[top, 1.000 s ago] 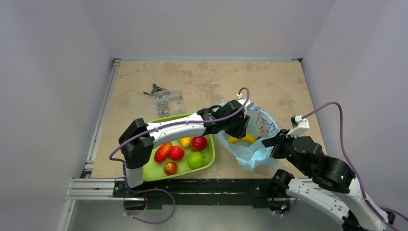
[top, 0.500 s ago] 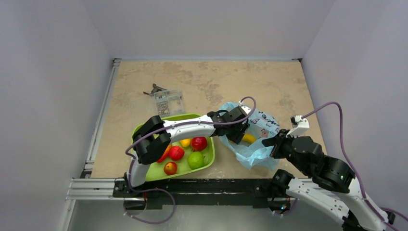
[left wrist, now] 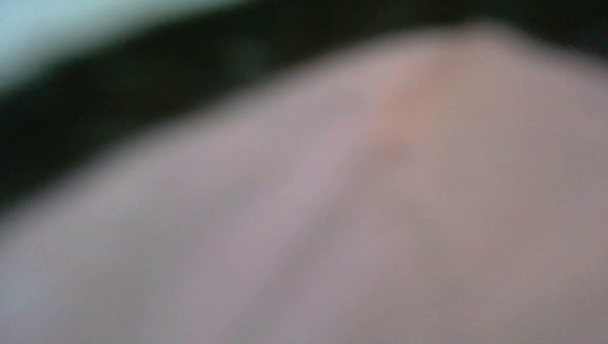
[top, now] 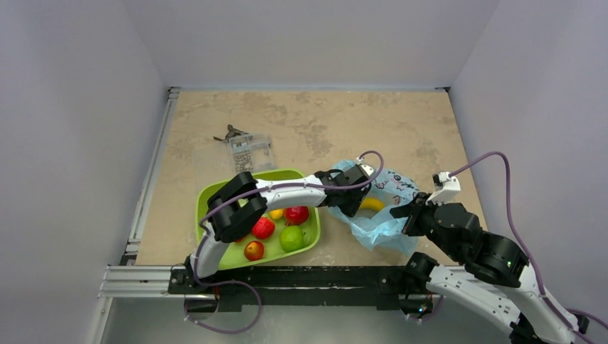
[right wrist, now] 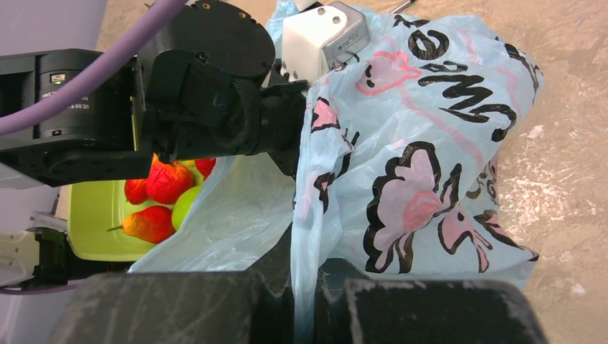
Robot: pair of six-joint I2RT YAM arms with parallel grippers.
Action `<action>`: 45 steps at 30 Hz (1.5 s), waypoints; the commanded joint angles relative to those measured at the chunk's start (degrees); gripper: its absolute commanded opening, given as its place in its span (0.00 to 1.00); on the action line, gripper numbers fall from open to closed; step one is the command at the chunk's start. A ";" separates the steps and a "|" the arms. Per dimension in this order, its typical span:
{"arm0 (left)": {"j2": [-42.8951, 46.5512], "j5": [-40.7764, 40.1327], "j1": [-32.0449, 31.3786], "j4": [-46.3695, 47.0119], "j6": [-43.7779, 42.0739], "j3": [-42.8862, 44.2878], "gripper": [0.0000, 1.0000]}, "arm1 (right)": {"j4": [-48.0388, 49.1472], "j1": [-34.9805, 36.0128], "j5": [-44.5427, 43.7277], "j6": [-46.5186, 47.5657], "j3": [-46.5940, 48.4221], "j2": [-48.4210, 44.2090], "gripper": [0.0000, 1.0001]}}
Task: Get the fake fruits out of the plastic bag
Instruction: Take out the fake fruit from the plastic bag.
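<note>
1. Several small glossy plastic fruits (top: 263, 228) already lie in the lime-green rectangular tray (top: 206, 195). One yellow plastic banana (top: 371, 204) shows inside the thin light blue printed plastic bag (top: 391, 223), just right of the tray.
2. Right claw (right wrist: 305, 294) is pinched together on the bag's edge, on the side away from the tray, holding the mouth up.
3. Compared with a second ago, the left arm has folded lower over the tray. The left claw (top: 354, 202) has sunk from above the bag's mouth down into it, beside the banana, and the bag has slumped flatter.
4. Whether the left claw stands apart or has closed on anything I cannot tell: plastic hides its tips, and its own camera shows only blur.
5. The reach for the banana looks under way, and it is the only fruit visible in the bag.
</note>
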State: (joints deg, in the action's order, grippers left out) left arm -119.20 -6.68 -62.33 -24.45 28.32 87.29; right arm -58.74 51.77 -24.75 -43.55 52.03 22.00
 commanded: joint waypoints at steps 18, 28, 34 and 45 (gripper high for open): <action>9.75 6.39 -0.08 -0.78 2.84 2.36 0.05 | 1.79 1.10 -0.99 0.31 0.16 -0.54 0.00; 18.57 14.64 -0.01 0.35 4.93 0.54 0.01 | 1.70 1.25 -1.09 0.17 0.13 -0.57 0.00; 24.07 19.47 -0.08 1.11 6.35 -2.06 0.00 | 1.44 1.36 -1.59 -0.24 0.21 -0.53 0.00; 34.82 12.80 -0.08 -10.50 2.98 -6.79 0.00 | 1.13 1.31 -1.86 -0.63 0.22 0.06 0.00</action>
State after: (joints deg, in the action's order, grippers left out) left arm -88.53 9.39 -62.37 -29.54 33.30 81.41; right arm -58.72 52.51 -24.97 -43.88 52.03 21.98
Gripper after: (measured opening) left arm 0.303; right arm 0.004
